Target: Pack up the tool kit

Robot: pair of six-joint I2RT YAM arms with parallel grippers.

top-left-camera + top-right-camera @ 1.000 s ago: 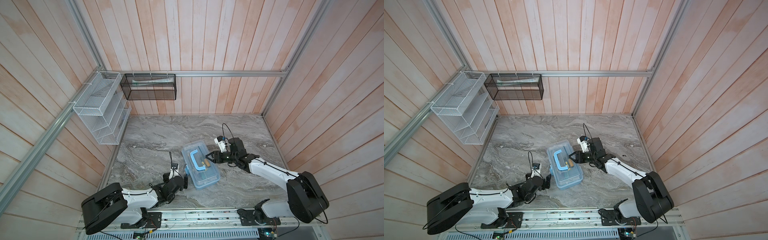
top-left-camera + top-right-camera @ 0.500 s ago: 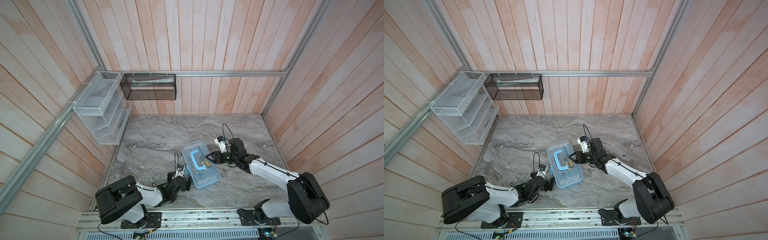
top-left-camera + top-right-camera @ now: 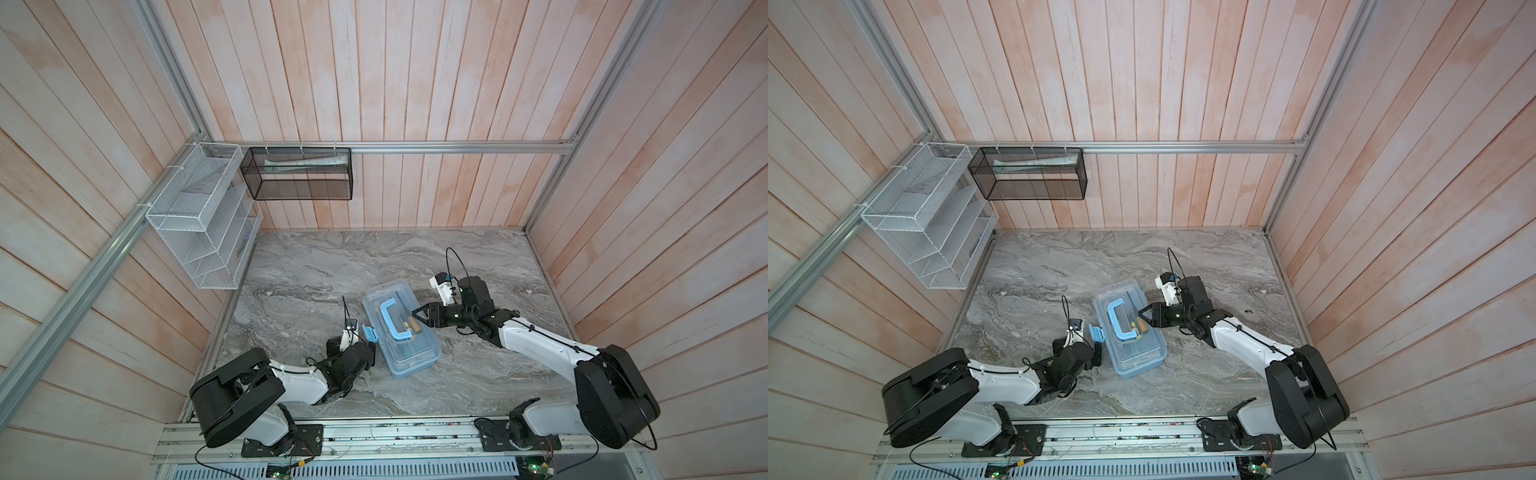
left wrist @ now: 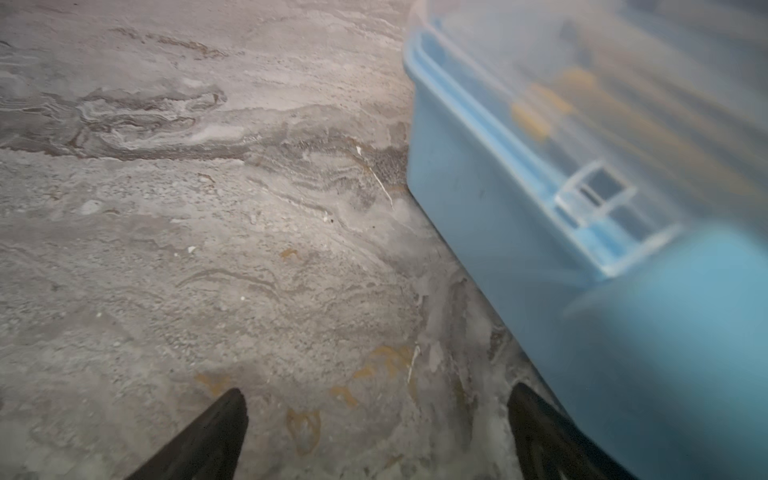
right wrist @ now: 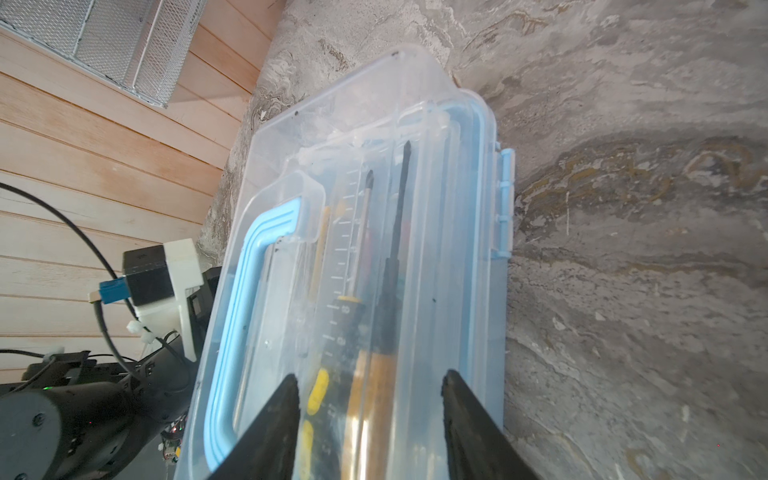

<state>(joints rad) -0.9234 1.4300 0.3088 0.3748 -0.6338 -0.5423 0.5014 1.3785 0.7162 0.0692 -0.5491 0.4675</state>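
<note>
Toolbox (image 3: 411,353) lies on the table (image 3: 316,266), lid (image 5: 374,124) down, one side latch (image 3: 369,332) sticking out. Left gripper (image 4: 378,392) gapes wide and empty beside that latch; right gripper (image 5: 370,374), half open, holds nothing above the lid. An unbraced shove on the latch could skid the toolbox.

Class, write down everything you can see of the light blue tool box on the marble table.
The tool box is a light blue, rectangular plastic tub with a clear lid, down, and a blue handle folded flat. It lies askew on the marble table. Screwdrivers show inside. A blue clasp juts from one long side. The right gripper, jaws apart, is over its lid.
</note>
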